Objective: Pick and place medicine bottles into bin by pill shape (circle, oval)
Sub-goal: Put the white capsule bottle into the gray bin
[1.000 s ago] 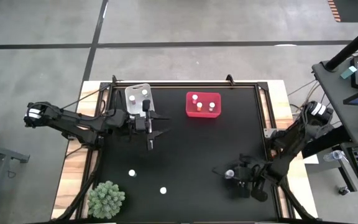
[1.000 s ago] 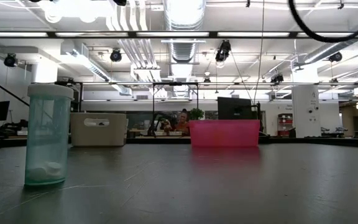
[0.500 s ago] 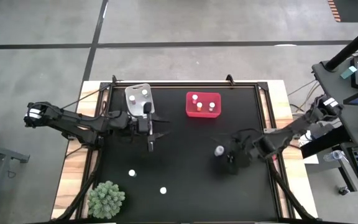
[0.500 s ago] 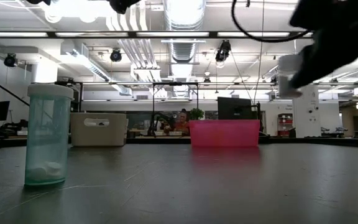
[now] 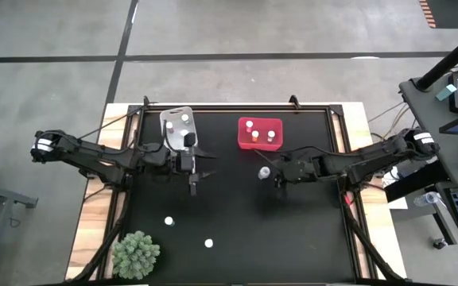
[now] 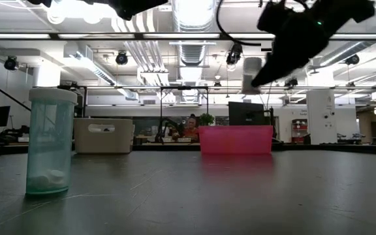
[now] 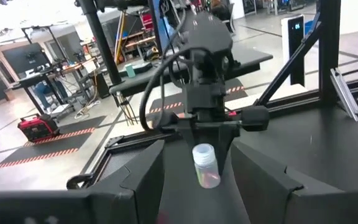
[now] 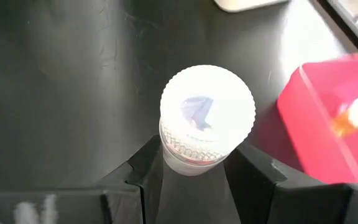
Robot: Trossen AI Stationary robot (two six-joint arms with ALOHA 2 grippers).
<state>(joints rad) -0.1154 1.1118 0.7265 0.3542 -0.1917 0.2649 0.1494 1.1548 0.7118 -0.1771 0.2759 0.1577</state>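
Two loose bottles stand near the bench's front edge, left of middle: one (image 5: 168, 221) just behind the green plant (image 5: 137, 254), the other (image 5: 208, 242) a little further right. In the low view the nearest bottle (image 6: 47, 141) shows tinted-clear walls with pale pills at its bottom.

Left gripper (image 5: 191, 165) hovers just in front of the whitish bin (image 5: 171, 121) at the back edge, open and empty; the bottle seen between its fingers is the one in the right gripper, farther off.

Red bin (image 5: 246, 139) at back middle, three caps showing inside.

Right gripper (image 5: 273, 176) carries a bottle (image 5: 265, 172) in the air, just in front of the red bin's right end; fingers closed on the body below the ribbed cap (image 8: 207, 106).

Handling, judged: light, rigid plastic, smooth-walled and likely slippery. Best grip is across the body under the cap, kept upright.

Change over the last second: the right arm has swung from the front right corner, up and back toward the red bin. Left arm has barely moved.
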